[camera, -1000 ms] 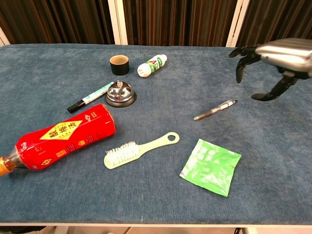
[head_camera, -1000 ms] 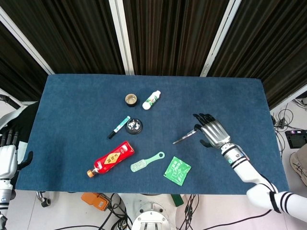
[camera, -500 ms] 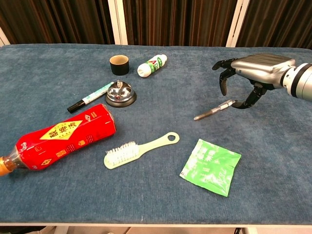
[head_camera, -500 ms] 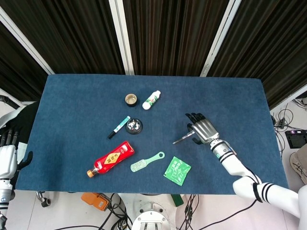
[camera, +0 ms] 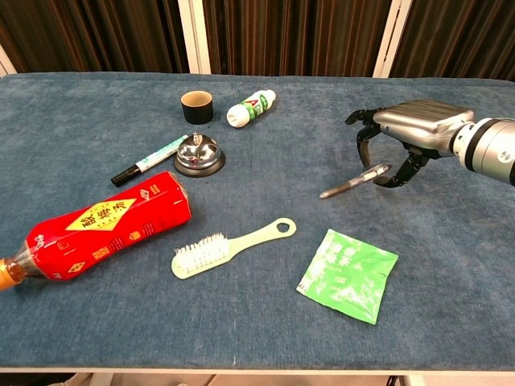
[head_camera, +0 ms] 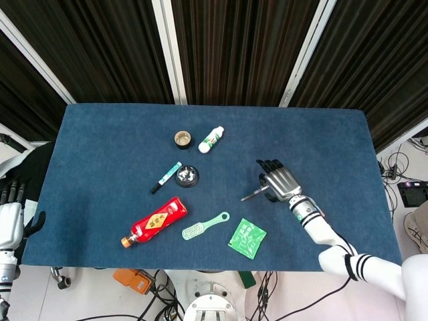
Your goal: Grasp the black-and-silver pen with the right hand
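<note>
The black-and-silver pen [head_camera: 253,194] [camera: 351,183] lies flat on the blue table cloth [camera: 265,161], right of centre, with its tip pointing left. My right hand [head_camera: 279,180] [camera: 412,129] hovers low over the pen's right end. Its fingers [camera: 362,143] arch down on the far side and the thumb [camera: 400,175] curls in on the near side. They bracket the pen's end without closing on it. My left hand [head_camera: 9,217] hangs off the table's left edge, holding nothing, in the head view only.
A green sachet [camera: 348,273] lies just in front of the pen, a green brush [camera: 229,248] to its left. A red bottle [camera: 96,225], marker [camera: 149,161], silver bell [camera: 199,154], black cup [camera: 196,106] and white bottle [camera: 251,107] occupy the left half.
My right hand has moved left and down from the table's right side to sit over the pen's right end, fingers curling closer around it. The pen has not shifted.
</note>
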